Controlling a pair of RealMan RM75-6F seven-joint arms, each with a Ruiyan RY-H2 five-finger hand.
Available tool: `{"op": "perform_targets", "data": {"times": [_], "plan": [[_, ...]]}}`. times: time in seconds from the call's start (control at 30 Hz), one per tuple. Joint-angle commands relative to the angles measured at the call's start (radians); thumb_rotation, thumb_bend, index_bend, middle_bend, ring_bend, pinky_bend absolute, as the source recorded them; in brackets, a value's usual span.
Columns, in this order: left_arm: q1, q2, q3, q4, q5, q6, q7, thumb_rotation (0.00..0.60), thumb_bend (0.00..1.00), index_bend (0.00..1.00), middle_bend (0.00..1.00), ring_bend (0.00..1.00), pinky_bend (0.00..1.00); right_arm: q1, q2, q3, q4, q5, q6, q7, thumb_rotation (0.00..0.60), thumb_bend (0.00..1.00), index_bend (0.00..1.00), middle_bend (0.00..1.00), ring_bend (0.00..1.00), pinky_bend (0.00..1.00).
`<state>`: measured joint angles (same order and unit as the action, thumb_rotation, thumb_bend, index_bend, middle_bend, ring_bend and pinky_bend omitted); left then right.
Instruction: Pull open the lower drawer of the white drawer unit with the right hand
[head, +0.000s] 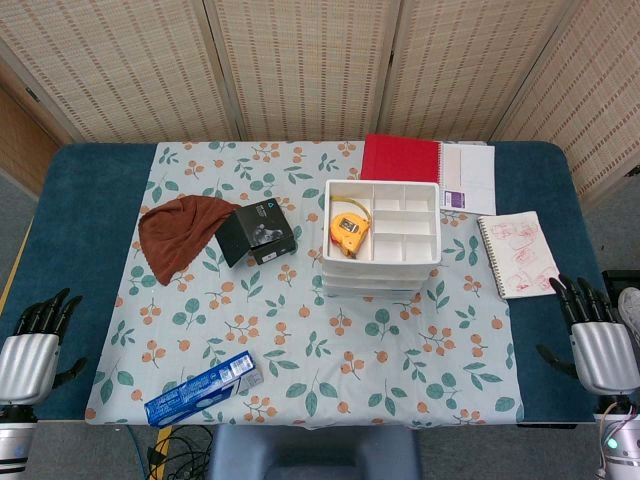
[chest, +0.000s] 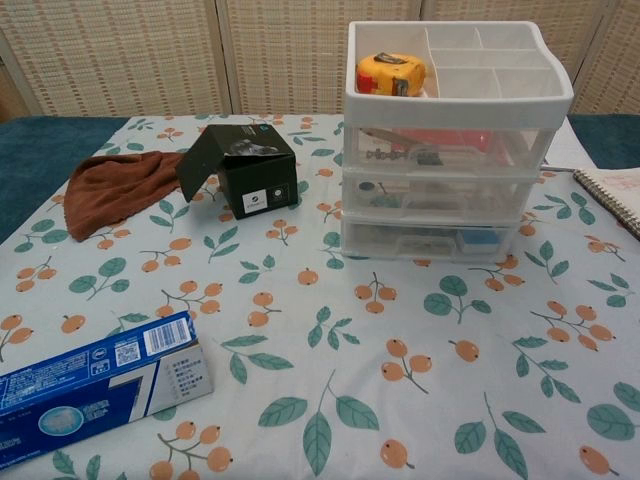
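White drawer unit (chest: 455, 140) is showing clear drawer fronts, with a yellow-orange tape measure (head: 347, 232) sitting on top. The tablecloth (head: 300, 330) is sporting green leaves and orange berries over a dark blue table (head: 70, 230). A rust-brown cloth (head: 180, 232), black box (head: 257, 234), blue toothpaste box (head: 203, 388) and red notebook (head: 400, 158) are adding colour.

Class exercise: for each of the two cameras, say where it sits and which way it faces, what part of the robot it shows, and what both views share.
Head view: high, looking down on the table; left hand and right hand show.
Chest view: low, facing the drawer unit's front; no hands show.
Shared: drawer unit, yellow tape measure, black box, brown cloth, blue box.
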<state>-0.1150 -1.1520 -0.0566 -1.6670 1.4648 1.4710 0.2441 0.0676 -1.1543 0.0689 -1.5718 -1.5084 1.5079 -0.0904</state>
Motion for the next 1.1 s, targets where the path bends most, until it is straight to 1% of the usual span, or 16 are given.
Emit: {"op": "perform_targets", "data": {"times": [0.03,0.23,0.43,0.6,0.7,0.77,0.97,1.1], "plan": [[-0.002,-0.003,0.0,0.001,0.002,0.001,-0.001,0.6,0.17,0.12,0.08,0.12,0.13,0.001,-0.002,-0.001,0.0,0.0,-0.002,0.001,0.6,0.2,0.0,0.06,0.02,0.11],[-0.004,-0.005,-0.002,0.003,0.01,0.006,-0.005,0.6,0.17,0.12,0.08,0.12,0.13,0.001,-0.002,-0.002,0.002,-0.005,0.0,0.004,0.6,0.2,0.0,0.06,0.02,0.11],[-0.004,-0.002,-0.001,-0.003,0.012,0.008,-0.004,0.6,0.17,0.12,0.08,0.12,0.13,-0.001,-0.005,-0.005,0.001,-0.019,0.01,0.013,0.6,0.21,0.0,0.06,0.05,0.11],[-0.004,-0.002,0.001,-0.003,0.017,0.011,-0.006,0.6,0.17,0.12,0.08,0.12,0.13,0.018,-0.005,-0.005,-0.015,-0.034,-0.012,0.035,0.6,0.22,0.0,0.09,0.07,0.12],[-0.004,-0.002,0.002,-0.006,0.021,0.013,-0.006,0.6,0.17,0.12,0.08,0.12,0.13,0.043,-0.007,-0.009,-0.034,-0.053,-0.044,0.053,0.6,0.24,0.0,0.13,0.13,0.21],[-0.003,-0.003,0.003,-0.007,0.021,0.014,-0.004,0.6,0.17,0.12,0.08,0.12,0.13,0.061,-0.009,-0.012,-0.047,-0.058,-0.074,0.071,0.6,0.24,0.0,0.16,0.18,0.29],[-0.002,-0.004,0.005,-0.01,0.017,0.011,-0.002,0.6,0.17,0.12,0.08,0.12,0.13,0.133,-0.024,-0.015,-0.082,-0.051,-0.199,0.143,0.6,0.24,0.0,0.23,0.32,0.48],[-0.001,-0.005,0.005,-0.008,0.014,0.011,-0.004,0.6,0.17,0.12,0.08,0.12,0.13,0.181,-0.046,-0.013,-0.106,-0.032,-0.281,0.217,0.6,0.24,0.0,0.31,0.45,0.64]]}}
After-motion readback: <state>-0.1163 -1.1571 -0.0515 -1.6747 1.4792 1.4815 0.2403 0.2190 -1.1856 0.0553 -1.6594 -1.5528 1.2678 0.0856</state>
